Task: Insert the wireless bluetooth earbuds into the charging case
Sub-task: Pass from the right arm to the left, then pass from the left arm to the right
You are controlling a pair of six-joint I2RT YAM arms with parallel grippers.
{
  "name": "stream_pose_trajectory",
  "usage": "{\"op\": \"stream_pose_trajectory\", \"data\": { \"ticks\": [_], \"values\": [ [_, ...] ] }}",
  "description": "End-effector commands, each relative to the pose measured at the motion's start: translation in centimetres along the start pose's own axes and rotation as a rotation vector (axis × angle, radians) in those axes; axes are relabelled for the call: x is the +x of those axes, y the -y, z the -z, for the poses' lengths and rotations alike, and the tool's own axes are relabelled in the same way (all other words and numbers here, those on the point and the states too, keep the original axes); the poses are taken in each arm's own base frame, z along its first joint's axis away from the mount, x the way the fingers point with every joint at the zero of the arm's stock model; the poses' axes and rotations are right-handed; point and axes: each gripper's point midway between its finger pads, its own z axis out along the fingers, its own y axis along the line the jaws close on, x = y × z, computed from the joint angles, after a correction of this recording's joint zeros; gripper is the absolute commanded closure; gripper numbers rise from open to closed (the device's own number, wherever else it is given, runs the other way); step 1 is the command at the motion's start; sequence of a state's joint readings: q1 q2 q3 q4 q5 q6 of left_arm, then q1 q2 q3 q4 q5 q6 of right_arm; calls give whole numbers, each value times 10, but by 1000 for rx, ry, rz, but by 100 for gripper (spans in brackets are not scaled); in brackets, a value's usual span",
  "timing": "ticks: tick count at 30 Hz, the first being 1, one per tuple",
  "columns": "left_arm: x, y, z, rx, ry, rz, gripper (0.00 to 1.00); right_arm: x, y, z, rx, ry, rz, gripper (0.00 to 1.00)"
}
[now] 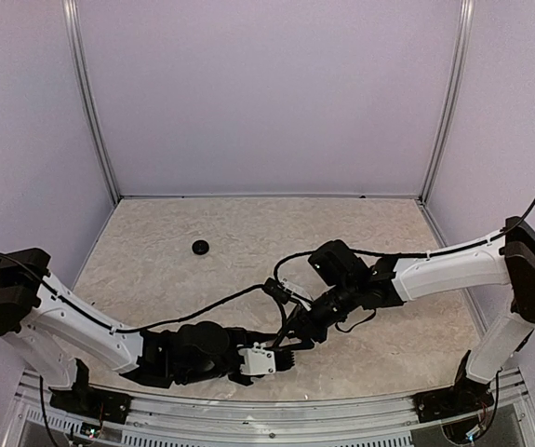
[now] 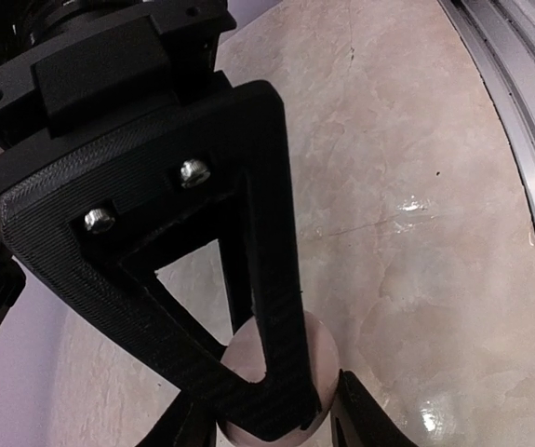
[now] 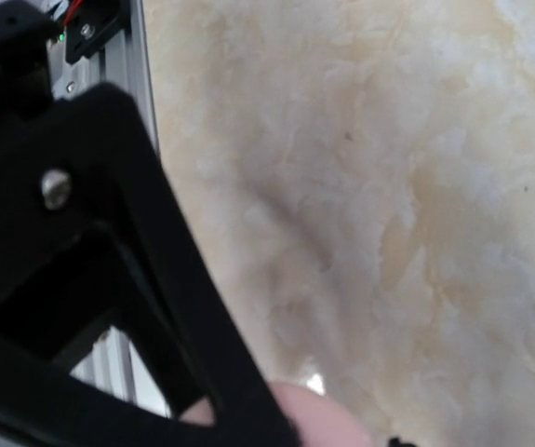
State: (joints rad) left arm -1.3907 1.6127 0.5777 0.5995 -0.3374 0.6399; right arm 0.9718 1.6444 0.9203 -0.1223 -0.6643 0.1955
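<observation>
Underfoot: mottled beige stone-look surface (image 1: pixel 248 233), both arms reaching in low over it. The left gripper (image 1: pixel 279 358) and right gripper (image 1: pixel 295 341) meet almost tip to tip. Between the left gripper's fingers sits a pale pinkish round case (image 2: pixel 321 358), with one finger across its face and the other just beside its rim; clamped or only bracketing, cannot tell. Of the right gripper only one finger shows, with a pale rounded edge at its tip; grip likewise cannot tell. Well apart, ahead and to the left of both grippers, lies a small black round disc (image 1: pixel 199 247). Just past the right gripper's tip is a tiny dark speck (image 3: pixel 397 440), possibly one of the wireless bluetooth earbuds, too small to say. No earbud seen in either gripper. Judgement: the step in hand is passing the case from the right gripper to the left. Hold it by the rim, level, with fingers clear of the sockets, so a bud can seat stem-first. No brand, label or writing readable.
</observation>
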Motion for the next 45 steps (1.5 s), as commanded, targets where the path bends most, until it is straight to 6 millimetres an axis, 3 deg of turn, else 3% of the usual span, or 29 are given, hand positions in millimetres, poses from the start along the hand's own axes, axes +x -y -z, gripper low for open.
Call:
{"op": "stream_pose_trajectory", "data": {
  "ticks": [1,5,12,20,27,29,30,34,39,45],
  "values": [
    [-8,-5,-3,2,28,-12,61,-9,-8,4,-37,20,15,60],
    [-8,-9,-1,-9,25,-9,67,-8,-12,5,-55,15,20,59],
    [-14,-20,7,-37,34,11,77,-15,-21,14,-113,43,26,42],
    [-14,-33,13,-66,51,94,86,-44,-13,50,-92,174,53,27],
    [-24,-65,21,-101,130,292,91,-60,-3,88,29,312,136,26],
    [-35,-81,32,-93,212,397,91,-64,-8,99,58,356,196,26],
    [-46,-97,43,-105,282,456,91,-66,-12,104,69,379,225,26],
    [-84,-130,81,-61,519,637,89,-77,-38,126,49,483,356,30],
    [-121,-146,116,3,722,703,89,-93,-72,145,9,595,506,36],
    [-148,-154,140,69,874,767,89,-108,-112,152,-48,678,646,40]
  ]
}}
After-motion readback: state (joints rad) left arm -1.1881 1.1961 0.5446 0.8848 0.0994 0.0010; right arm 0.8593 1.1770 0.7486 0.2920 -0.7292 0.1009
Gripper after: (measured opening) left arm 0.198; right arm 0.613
